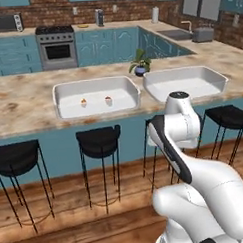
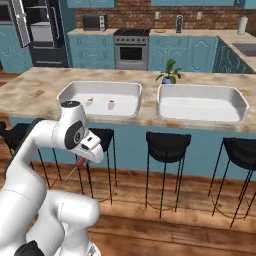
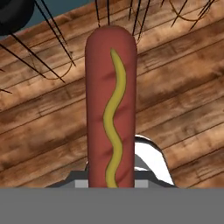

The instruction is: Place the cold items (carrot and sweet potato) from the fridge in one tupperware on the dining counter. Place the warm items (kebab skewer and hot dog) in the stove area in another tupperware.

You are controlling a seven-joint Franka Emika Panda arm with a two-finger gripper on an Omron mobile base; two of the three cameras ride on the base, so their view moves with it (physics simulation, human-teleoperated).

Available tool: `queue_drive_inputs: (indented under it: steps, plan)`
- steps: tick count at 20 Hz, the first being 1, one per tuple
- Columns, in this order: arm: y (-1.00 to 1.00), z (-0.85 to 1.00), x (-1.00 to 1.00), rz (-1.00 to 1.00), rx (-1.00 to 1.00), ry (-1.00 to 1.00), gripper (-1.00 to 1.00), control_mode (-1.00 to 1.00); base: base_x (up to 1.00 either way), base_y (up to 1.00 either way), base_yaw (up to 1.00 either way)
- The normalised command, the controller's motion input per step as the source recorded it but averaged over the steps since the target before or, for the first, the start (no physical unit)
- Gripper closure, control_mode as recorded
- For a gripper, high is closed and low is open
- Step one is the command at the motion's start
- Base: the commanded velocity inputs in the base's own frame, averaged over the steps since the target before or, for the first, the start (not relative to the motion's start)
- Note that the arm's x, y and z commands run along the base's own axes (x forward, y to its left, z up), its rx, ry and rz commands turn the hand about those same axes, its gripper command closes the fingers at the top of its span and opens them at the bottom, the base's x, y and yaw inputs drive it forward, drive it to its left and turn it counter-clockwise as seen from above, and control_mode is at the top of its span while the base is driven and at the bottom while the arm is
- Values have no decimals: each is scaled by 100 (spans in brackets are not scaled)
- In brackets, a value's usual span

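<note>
Your end effector (image 2: 80,162) is clamped on the hot dog (image 3: 111,105), which runs up the middle of the hand view from the bottom edge, mustard stripe toward the camera, with wooden floor (image 3: 183,83) behind it. In the right base view only a small reddish tip shows below the white hand, low at the left of the frame, in front of the stools.

The grip looks to sit at one end of the sausage, so most of its length hangs out unsupported. Swing quickly and it could pivot or slide out and land on the floor.

You are well below the dining counter (image 2: 30,92). Raising the arm close to the edge risks knocking the long end against the counter lip or a stool (image 2: 167,145).

Two white tubs sit side by side on the counter. The left tupperware (image 2: 70,90) already holds two small orange items, probably the cold ones; the right tupperware (image 2: 240,102) looks empty. Dropping the hot dog in the left tub would mix warm with cold. The small plant (image 2: 169,74) stands just behind the gap between them; keep clear of it.
</note>
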Motion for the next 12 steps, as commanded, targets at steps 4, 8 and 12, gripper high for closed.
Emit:
queue_drive_inputs:
  steps: [4, 8, 12]
  plan:
    - [0, 0, 0, 0, 0, 0, 100, 100, 3, -100, 48]
    - [0, 0, 0, 0, 0, 0, 100, 100, 0, -100, 16]
    - [0, 0, 0, 0, 0, 0, 100, 100, 1, -83, -13]
